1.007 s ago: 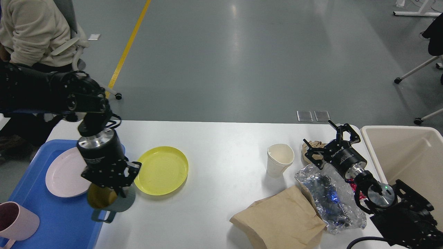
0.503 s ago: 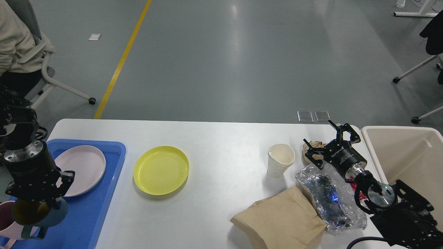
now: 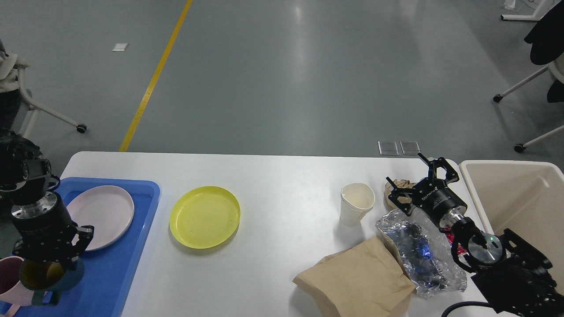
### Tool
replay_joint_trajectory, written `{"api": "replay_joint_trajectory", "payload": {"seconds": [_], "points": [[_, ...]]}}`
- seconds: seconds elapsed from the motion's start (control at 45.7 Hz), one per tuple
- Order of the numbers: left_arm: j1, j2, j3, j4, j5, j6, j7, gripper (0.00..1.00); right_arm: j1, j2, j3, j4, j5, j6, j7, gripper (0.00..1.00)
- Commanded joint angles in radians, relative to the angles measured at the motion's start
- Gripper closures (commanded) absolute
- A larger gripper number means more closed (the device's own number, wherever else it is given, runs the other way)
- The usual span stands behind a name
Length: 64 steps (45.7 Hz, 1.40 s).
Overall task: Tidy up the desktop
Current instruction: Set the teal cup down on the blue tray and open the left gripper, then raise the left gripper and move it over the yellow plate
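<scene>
The white desktop [image 3: 282,176] carries dishes on the left and rubbish on the right. My left gripper [image 3: 49,263] points down over the blue tray [image 3: 128,264], shut on a teal mug [image 3: 46,278] with a yellow inside. That mug sits right beside a pink mug [image 3: 9,281] at the tray's front left corner. My right gripper [image 3: 417,176] stands open at the back right, its fingers beside a crumpled brown paper ball [image 3: 398,184].
A pink plate [image 3: 101,215] lies in the tray and a yellow plate [image 3: 205,216] on the table beside it. A white paper cup [image 3: 356,202], a brown paper bag [image 3: 357,281] and crinkled foil wrap [image 3: 418,251] lie near my right arm. A beige bin [image 3: 520,198] stands at the right edge.
My left gripper carried the teal mug left from beside the yellow plate to the tray's front left, then sank slightly. The right arm has not moved.
</scene>
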Motion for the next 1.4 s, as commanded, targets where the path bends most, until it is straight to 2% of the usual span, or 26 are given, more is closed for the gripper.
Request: {"api": "replay_joint_trajectory", "payload": {"seconds": [0.0,0.306,0.394,0.46,0.525,0.591,0.7,0.854,0.897,1.182,1.379], "points": [[0.048,-0.001,-0.044,0.014,0.000,0.000,0.001,1.00,0.000,0.000,0.000,0.000,0.000,0.000,0.000,0.00],[0.121,-0.023,-0.088,0.042,-0.002,0.000,0.003,1.00,0.000,0.000,0.000,0.000,0.000,0.000,0.000,0.00],[0.135,-0.023,-0.093,0.045,-0.002,0.000,0.001,0.95,0.000,0.000,0.000,0.000,0.000,0.000,0.000,0.00],[0.135,-0.023,-0.093,0.050,-0.002,0.000,-0.001,0.85,0.000,0.000,0.000,0.000,0.000,0.000,0.000,0.00],[0.135,-0.020,-0.093,0.054,-0.002,0.000,-0.002,0.68,0.000,0.000,0.000,0.000,0.000,0.000,0.000,0.00],[0.137,-0.021,-0.091,0.059,-0.002,0.000,-0.002,0.56,0.000,0.000,0.000,0.000,0.000,0.000,0.000,0.00],[0.135,-0.019,-0.090,0.059,-0.002,0.000,-0.001,0.43,0.000,0.000,0.000,0.000,0.000,0.000,0.000,0.00],[0.118,-0.016,-0.085,0.057,0.001,0.000,-0.001,0.16,0.000,0.000,0.000,0.000,0.000,0.000,0.000,0.00],[0.101,-0.016,-0.082,0.053,0.003,0.000,0.001,0.11,0.000,0.000,0.000,0.000,0.000,0.000,0.000,0.00],[-0.182,-0.038,-0.073,0.011,0.015,0.000,0.019,0.09,0.000,0.000,0.000,0.000,0.000,0.000,0.000,0.00],[-0.343,-0.193,-0.087,0.011,0.078,0.000,0.018,0.10,0.000,0.000,0.000,0.000,0.000,0.000,0.000,0.00]]}}
